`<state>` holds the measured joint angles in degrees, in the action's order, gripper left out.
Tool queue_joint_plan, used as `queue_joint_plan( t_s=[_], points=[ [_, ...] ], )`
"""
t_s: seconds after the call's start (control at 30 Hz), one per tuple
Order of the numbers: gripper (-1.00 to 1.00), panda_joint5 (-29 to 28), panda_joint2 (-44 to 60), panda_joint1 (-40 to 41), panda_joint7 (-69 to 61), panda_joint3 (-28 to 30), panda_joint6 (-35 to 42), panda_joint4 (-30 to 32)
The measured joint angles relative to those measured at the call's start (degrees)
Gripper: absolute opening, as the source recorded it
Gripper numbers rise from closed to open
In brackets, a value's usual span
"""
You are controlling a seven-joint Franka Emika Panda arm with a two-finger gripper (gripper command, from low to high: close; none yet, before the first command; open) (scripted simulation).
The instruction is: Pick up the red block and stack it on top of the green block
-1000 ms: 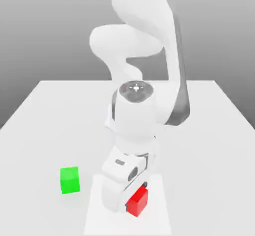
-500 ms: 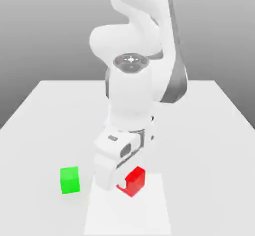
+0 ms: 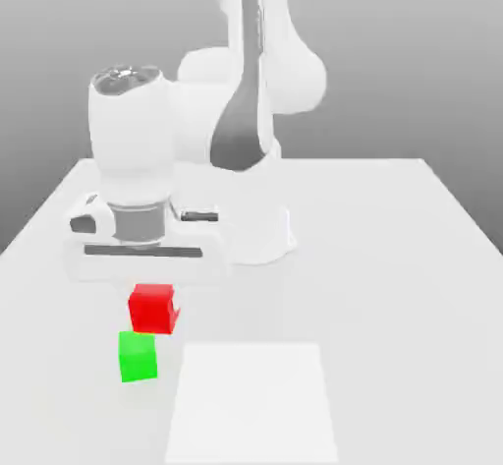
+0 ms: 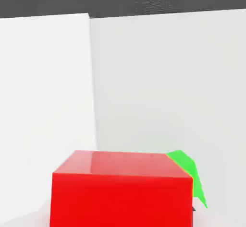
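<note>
Fingers clamped on the red block, right above the green block! Open tabletop stretches to the exterior view's right edge.

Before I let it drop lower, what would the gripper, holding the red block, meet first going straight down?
Probably the green block, met by the held red block, though their depth alignment is unclear.
</note>
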<state>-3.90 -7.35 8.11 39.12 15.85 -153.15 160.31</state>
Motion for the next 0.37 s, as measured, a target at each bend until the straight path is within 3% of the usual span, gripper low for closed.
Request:
queue_joint_plan(
  t_s=[0.1, 0.23, 0.27, 0.37],
  points=[
    [-1.0, 0.1, 1.5, 1.7, 4.2, 0.7, -2.1, 0.6],
    [-1.0, 6.1, 9.5, 1.3, 0.5, -0.1, -9.5, 0.4],
    [1.0, 8.0, 11.5, 1.9, -0.9, -1.2, -11.4, 0.3],
    [1.0, 8.0, 11.5, 1.9, -0.9, -1.2, -11.4, 0.3]
  ],
)
